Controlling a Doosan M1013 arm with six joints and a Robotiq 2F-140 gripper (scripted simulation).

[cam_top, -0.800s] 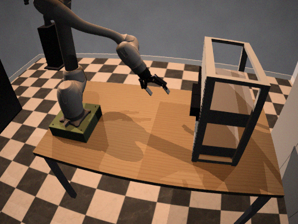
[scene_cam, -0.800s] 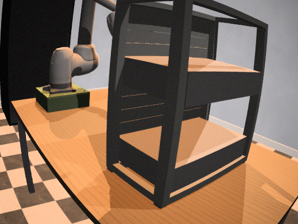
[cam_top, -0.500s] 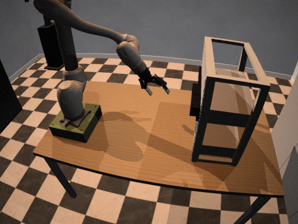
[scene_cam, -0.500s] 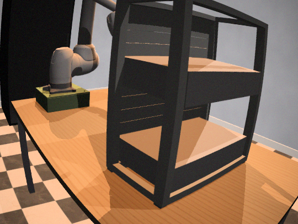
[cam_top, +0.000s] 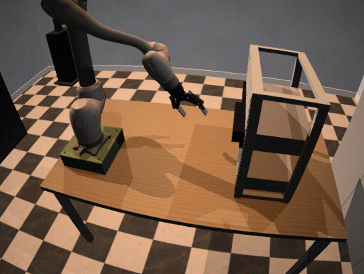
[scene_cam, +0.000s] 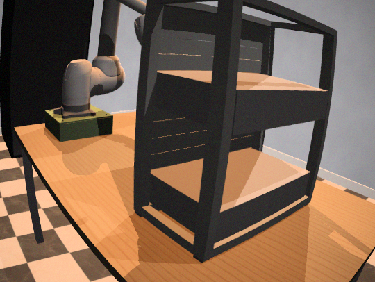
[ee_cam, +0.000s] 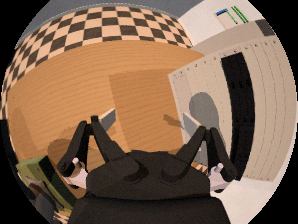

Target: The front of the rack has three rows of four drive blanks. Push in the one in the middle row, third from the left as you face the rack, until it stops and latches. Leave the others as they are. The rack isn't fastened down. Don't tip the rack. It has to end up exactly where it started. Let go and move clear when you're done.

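Observation:
The rack (cam_top: 280, 125) is a dark open frame with two wooden shelves, standing at the right of the wooden table. Its front faces my arm. In the top view the front is edge-on and only dark blanks (cam_top: 240, 123) jutting from it show. In the wrist view the rack's front (ee_cam: 226, 112) is a pale gridded panel with a dark upright strip (ee_cam: 238, 96); I cannot tell the single blanks apart. My gripper (cam_top: 193, 111) is open and empty, in the air above the table, well to the left of the rack's front. It also shows in the wrist view (ee_cam: 149, 121).
My arm's green base block (cam_top: 92, 148) sits at the table's left end. A dark cabinet (scene_cam: 45, 62) stands behind it and a pale wall unit (cam_top: 350, 152) beside the table's right edge. The exterior view shows the rack (scene_cam: 229, 132) from behind, close to the table edge.

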